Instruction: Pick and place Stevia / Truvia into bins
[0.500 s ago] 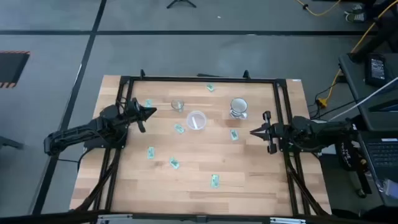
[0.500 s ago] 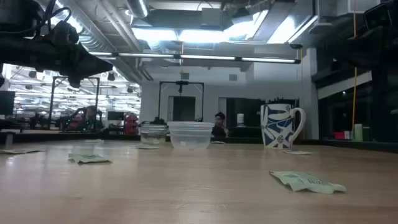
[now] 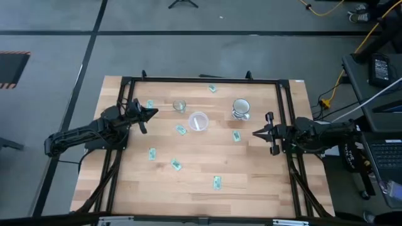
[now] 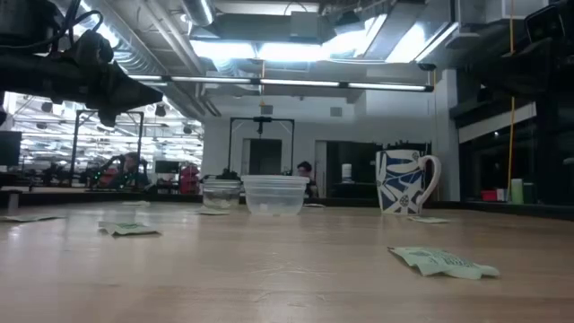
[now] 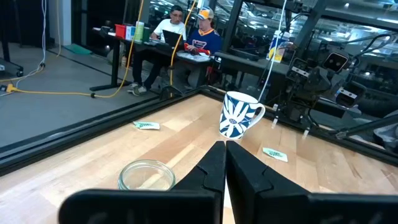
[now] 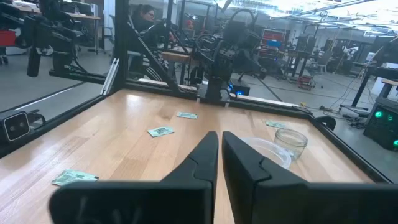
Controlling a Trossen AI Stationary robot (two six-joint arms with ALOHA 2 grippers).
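Left hand [image 3: 152, 113], fingers together, beside the round clear cup [image 3: 179, 106].

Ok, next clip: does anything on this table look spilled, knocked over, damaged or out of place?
Nothing looks spilled or damaged. The sachets lie scattered flat, as expected. The one thing off-task is a blue-and-white mug, upright near the wide whitish cup and the small clear cup. Both grippers hang shut and empty at the sides.
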